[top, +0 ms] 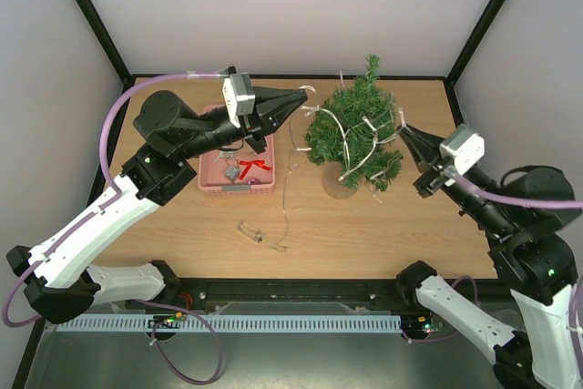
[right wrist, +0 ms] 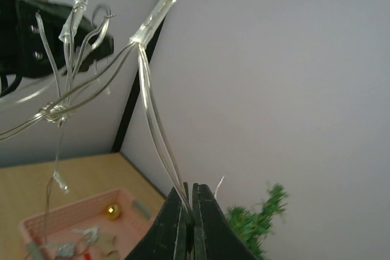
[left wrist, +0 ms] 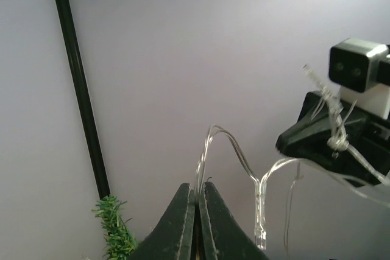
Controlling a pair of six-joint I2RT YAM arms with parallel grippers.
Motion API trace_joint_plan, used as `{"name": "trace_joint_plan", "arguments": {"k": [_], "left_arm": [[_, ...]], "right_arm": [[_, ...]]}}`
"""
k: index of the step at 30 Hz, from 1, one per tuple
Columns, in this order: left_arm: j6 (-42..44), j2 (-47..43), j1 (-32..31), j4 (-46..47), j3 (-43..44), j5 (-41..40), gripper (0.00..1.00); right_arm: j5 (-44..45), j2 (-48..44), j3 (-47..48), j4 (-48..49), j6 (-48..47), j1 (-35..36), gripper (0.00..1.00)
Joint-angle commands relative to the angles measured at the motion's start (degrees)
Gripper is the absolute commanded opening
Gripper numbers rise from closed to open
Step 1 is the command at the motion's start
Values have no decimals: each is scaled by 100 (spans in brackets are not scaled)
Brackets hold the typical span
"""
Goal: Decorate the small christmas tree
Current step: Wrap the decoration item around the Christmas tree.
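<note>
The small christmas tree stands at the back middle of the table, with a clear string of lights draped over its branches. My left gripper is raised just left of the tree top and shut on the light string. My right gripper is at the tree's right side, shut on the same string. The tree tip shows in the left wrist view and the right wrist view. A loose tail of the string hangs down to the table.
A pink plastic basket with a red bow and other ornaments sits left of the tree, partly under my left arm; it also shows in the right wrist view. A small clear piece lies on the table in front.
</note>
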Motion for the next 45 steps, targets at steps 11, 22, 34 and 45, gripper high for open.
{"name": "trace_joint_plan", "arguments": {"k": [11,22,34,45], "left_arm": [[26,-55,22,31,-53,18,2],[149,-3,18,-70,-36,-200,2],[205,-39,372,-571,-66,-1113,2],[-633,-466,1824,-628,-634,-428,2]], "right_arm": [[1057,71,591,-1129,243,18,2],[5259,781,849,1271,-946,18,2],[4554,3540,2886,2360,-1788,1,2],[3807,5919,4791,2576,-2023,-691,2]]}}
